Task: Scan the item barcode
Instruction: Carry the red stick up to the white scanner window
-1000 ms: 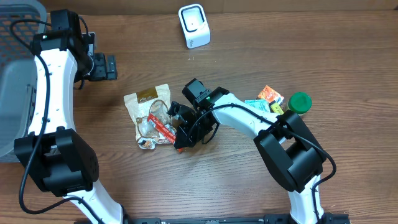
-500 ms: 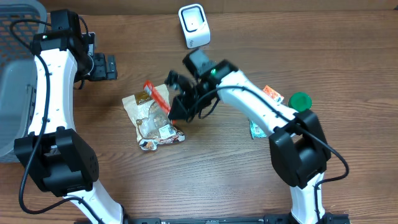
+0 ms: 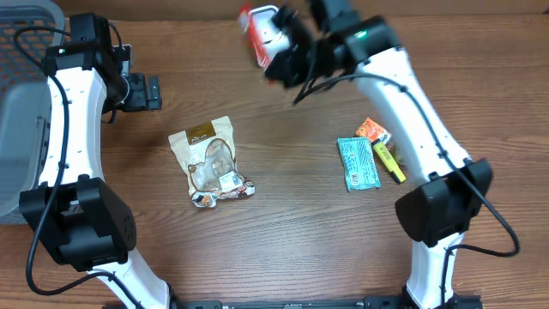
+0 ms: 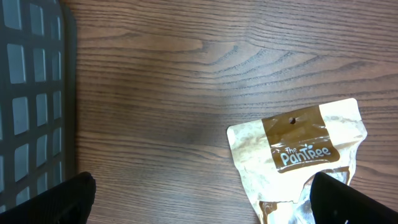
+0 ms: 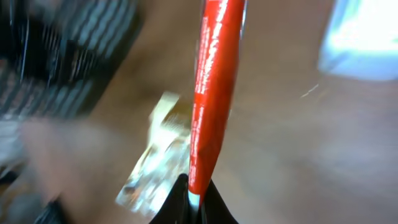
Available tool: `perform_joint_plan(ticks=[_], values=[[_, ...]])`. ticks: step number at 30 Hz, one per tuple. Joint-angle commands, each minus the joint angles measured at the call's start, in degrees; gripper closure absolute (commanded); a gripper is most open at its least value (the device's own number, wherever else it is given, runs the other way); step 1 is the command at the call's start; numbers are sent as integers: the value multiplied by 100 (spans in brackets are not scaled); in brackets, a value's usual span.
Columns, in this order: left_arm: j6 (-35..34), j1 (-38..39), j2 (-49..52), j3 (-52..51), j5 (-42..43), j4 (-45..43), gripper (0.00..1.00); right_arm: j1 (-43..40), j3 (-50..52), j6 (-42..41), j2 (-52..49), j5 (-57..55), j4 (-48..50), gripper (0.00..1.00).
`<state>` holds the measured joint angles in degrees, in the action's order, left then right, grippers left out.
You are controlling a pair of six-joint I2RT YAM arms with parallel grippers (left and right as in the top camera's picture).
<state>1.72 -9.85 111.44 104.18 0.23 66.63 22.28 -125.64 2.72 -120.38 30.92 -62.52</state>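
Right gripper [image 5: 193,200] is pressed tight on the bottom end of the red packet [image 3: 247,19], a thin flat sachet held out like a flag. From overhead it sits at the table's 12 o'clock edge, touching or just overlapping the white scanner [image 3: 273,39] on its 10 o'clock side; can't tell if there is contact. Both views of that arm are smeared, so detail is poor. Left gripper [image 3: 154,93] is spread wide over bare wood near 10 o'clock, holding nothing, beside the grey basket [image 3: 26,94]. The tan pouch [image 3: 210,159] lies flat left of centre; the teal packet [image 3: 358,163], orange packet [image 3: 371,130] and a yellow item [image 3: 389,160] lie together at 3 o'clock. Risks as I read them: the wrist view shows the packet nearly edge-on, so the printed face may not be turned to the scanner window, and no read would come; the barcode itself is not visible to me. The grip takes only one end, so the free length could droop or curl, tilting the code off the beam. A thin foil skin in a narrow pinch could slide out if the arm swings hard. The gripper body is crowding the scanner; a small overshoot toward 12 o'clock could knock it over or push it off its spot.
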Motion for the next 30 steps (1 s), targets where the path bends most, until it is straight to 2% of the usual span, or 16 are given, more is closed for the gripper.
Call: perform_joint_plan(ticks=[1,6,11,16,20,30], values=[[92,13,-50,66,26,0,0,-214,-210,13,208,-706,448,96],[92,13,-50,66,26,0,0,-243,-203,81,111,-2124,1174,96],[92,13,-50,66,26,0,0,-160,-181,603,-13,-2715,1517,96],[92,13,-50,66,26,-2,0,-44,-181,986,-236,-3766,1558,96],[92,13,-50,66,26,0,0,76,-181,1283,-522,-4081,1561,96],[92,13,-50,66,26,-2,0,520,-181,1897,-1462,-5650,2371,96]])
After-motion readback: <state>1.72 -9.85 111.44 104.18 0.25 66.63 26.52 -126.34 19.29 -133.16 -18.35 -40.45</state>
